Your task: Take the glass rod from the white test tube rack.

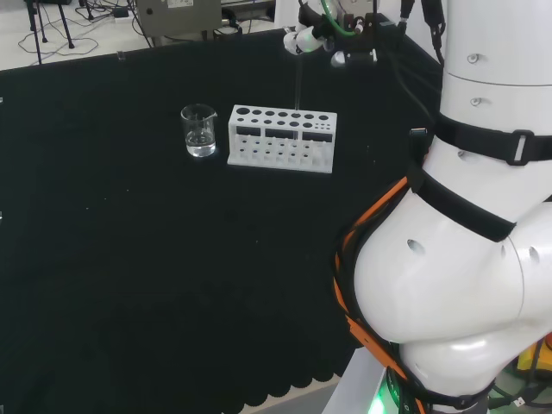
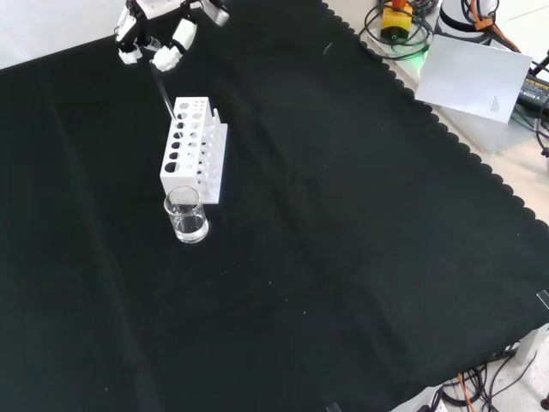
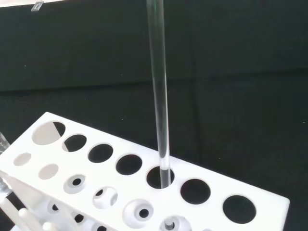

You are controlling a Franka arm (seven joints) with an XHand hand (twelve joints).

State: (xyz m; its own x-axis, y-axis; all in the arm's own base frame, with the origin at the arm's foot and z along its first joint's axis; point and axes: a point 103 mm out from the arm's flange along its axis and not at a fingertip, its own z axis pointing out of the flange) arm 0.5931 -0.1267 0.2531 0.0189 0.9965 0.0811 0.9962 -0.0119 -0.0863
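Glass rod [image 3: 159, 96], clear, slender, upright in rack [image 3: 250, 192]

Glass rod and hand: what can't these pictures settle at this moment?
- Glass rod: its top is cut off by the wrist view's edge, so the grip point is unseen.
- Hand: partly cut off by the front view's top edge.
- Rod's lower tip: hidden inside the white test tube rack.

Hand [image 2: 167, 34] pinching glass rod [image 2: 161, 90] above white rack [image 2: 193, 150], beaker [image 2: 186, 215] beside rack
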